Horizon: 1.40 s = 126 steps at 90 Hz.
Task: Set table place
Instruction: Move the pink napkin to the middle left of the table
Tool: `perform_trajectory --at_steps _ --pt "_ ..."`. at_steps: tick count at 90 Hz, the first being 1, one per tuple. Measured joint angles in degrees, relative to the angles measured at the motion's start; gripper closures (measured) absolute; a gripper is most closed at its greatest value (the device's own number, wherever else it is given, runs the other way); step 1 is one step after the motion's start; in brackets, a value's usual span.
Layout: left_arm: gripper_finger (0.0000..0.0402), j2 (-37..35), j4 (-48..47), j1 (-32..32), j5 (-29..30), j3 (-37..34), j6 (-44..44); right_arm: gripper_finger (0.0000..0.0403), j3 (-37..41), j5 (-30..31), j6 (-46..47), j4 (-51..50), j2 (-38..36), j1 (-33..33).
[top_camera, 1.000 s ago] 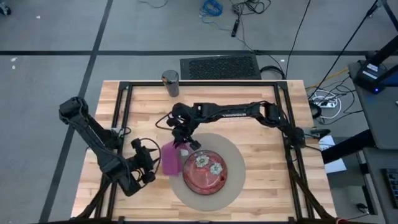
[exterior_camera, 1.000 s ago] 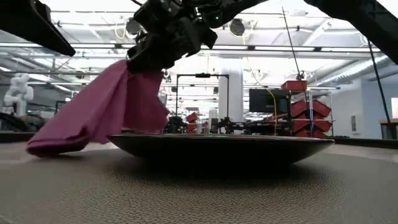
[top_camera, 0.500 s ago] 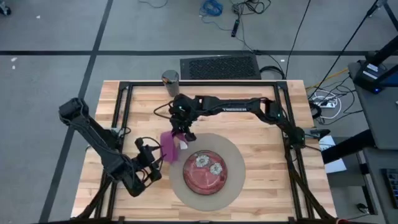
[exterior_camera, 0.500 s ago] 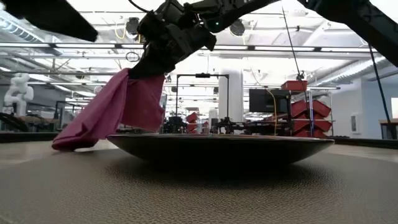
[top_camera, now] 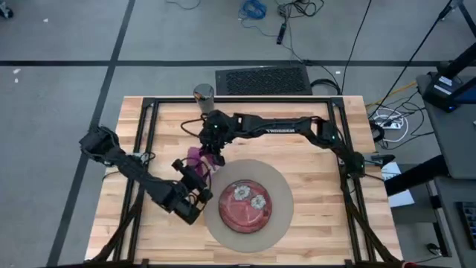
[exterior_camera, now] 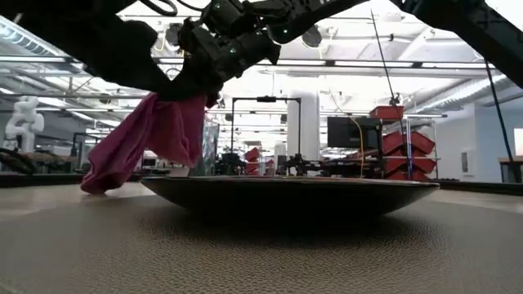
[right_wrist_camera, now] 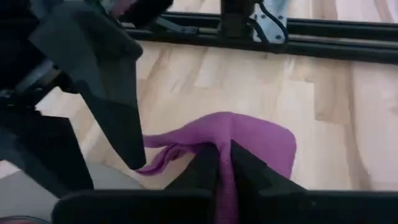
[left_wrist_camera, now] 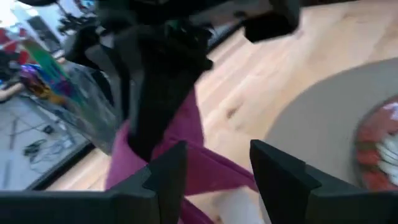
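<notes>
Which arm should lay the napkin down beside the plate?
Right. Its gripper is already shut on the napkin. The left gripper is open, just beside it.

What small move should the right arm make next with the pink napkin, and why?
Probably lower it. The right tool is shut on the pink napkin, which hangs with only its tip on the table, beside the round mat. The open left tool waits nearby.

The setting is a robotics laboratory or workshop, indicated by the grey concrete floor strewn with loose cables, the stacked red plastic storage bins, the dark computer monitor and a white robot arm behind the pale-wood butcher-block table.
</notes>
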<state>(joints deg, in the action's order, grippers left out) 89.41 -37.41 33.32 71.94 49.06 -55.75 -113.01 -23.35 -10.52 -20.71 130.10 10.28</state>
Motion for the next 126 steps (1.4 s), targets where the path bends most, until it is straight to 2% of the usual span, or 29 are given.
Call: perform_trajectory --at_steps 33,53,67,81,94,107,126 --pt "0.024 0.0 -1.14 -6.38 -0.16 0.03 7.06 0.0402 -0.01 1.39 -0.24 -1.71 0.0 -0.04" --pt "0.024 0.0 -6.53 -7.78 -2.7 0.04 5.31 0.0402 -0.04 0.92 -1.17 -7.61 0.0 0.7" --pt "0.024 0.0 -11.34 -8.6 -4.33 0.04 0.9 0.0402 -0.04 1.16 -0.79 -8.29 0.0 1.84" --pt "0.024 0.31 -12.67 -9.43 -6.81 0.04 0.56 0.0402 -0.04 1.05 -0.74 -7.7 0.0 0.57" --pt "0.024 0.89 -12.63 -9.6 -7.48 0.04 0.52 0.0402 -0.02 1.57 -1.01 -8.5 0.0 -0.85" --pt "0.024 0.98 -11.41 -9.48 -8.19 0.01 0.55 0.0402 -0.02 5.49 -2.07 -8.56 0.0 -1.83" --pt "0.024 1.01 -6.93 -8.38 -8.54 0.0 0.61 0.0403 0.0 4.83 -1.63 -6.32 0.0 -0.12"
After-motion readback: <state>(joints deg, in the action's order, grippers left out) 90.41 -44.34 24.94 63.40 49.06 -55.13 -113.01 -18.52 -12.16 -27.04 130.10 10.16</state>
